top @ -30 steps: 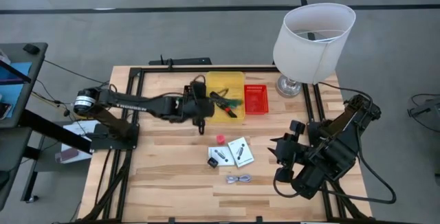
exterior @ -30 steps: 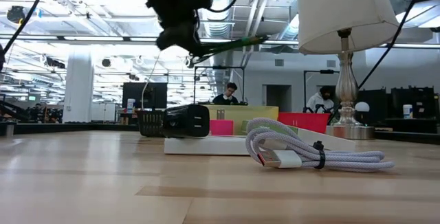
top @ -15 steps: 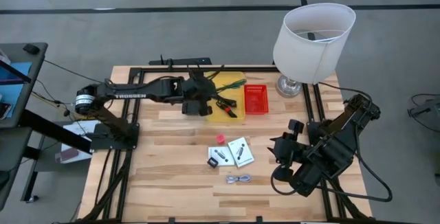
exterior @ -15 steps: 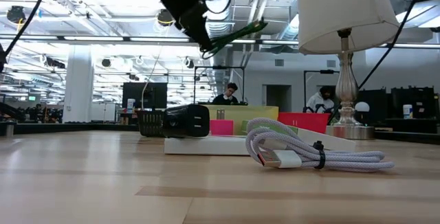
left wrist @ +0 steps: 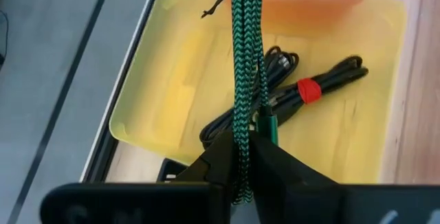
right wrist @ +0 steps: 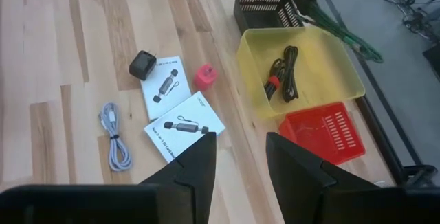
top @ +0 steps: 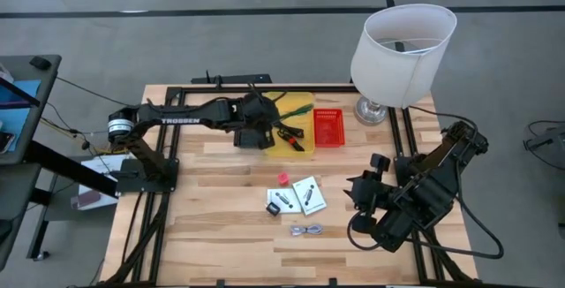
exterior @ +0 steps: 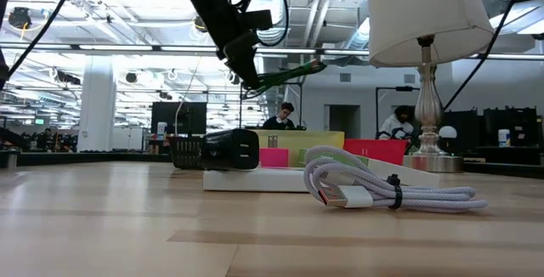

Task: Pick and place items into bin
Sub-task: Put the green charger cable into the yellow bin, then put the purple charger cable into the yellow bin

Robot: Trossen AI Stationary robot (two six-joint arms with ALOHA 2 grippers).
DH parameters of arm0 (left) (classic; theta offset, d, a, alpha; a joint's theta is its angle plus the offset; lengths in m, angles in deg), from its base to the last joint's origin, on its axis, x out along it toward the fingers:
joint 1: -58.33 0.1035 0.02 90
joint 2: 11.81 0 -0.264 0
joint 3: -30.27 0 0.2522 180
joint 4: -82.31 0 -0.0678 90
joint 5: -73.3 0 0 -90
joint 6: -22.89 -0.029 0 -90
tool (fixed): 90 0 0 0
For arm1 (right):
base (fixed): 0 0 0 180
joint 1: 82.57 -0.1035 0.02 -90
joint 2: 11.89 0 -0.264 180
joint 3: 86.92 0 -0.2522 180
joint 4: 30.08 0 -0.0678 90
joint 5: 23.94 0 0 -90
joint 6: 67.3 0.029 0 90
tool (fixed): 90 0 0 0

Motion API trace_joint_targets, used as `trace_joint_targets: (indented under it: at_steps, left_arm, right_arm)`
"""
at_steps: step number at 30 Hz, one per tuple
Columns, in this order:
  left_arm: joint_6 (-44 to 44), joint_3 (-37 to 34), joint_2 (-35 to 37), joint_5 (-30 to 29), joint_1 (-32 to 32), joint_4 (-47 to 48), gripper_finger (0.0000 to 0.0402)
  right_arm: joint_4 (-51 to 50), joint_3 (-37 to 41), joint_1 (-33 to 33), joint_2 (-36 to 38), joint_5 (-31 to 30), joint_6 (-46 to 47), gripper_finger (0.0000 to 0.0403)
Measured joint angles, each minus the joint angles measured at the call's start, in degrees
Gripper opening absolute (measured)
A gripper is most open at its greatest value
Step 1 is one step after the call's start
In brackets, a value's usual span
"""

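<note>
- Reaching from the left side of the light wooden bench (top: 221, 235), the left gripper (left wrist: 242, 157) hangs above the shallow yellow plastic bin (top: 298, 104), its fingers clenched on a green braided cable (left wrist: 242, 80) that sticks out over the bin toward its right side.
- Inside the yellow bin lies a coiled black cable with a red band (left wrist: 306, 90).
- Just beside the yellow bin, on its left, sits a small black slotted basket (right wrist: 265, 9); on the bin's right stands a small red slotted basket (top: 328, 126), touching or nearly touching it.
- Nearer the middle of the bench rests a tiny pink-red cube (top: 282, 178), apart from the bin.
- Close by lie two white cards with black marks (top: 308, 194), side by side, with a small black block (right wrist: 143, 64) at the corner of the left one.
- A small silver coiled cable (top: 307, 231) lies below the cards.
- A white-shaded lamp on a silver base (top: 402, 41) stands at the far right corner.
- The right gripper (right wrist: 237, 159) waits at the right edge, fingers parted and grasping nothing.
</note>
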Motion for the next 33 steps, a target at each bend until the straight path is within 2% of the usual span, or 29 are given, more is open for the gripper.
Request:
trace_joint_targets:
  at_steps: [13, 24, 33]
  left_arm:
    - [-1.0, 0.0, 0.0, -0.7, 0.0, -1.9, 0.0051]
    - [-2.1, 0.0, 0.1, -0.6, -0.2, -5.0, 0.0094]
    - [-10.5, 0.0, 1.7, 0.9, -3.8, -6.2, 0.0112]
  right_arm:
    - [0.0, 0.0, 0.0, 0.0, 0.3, 0.2, 0.0123]
    - [0.0, 0.0, 0.0, 0.0, 0.4, 1.1, 0.0123]
    - [0.6, 0.0, 0.0, 0.0, 3.6, 2.8, 0.0123]
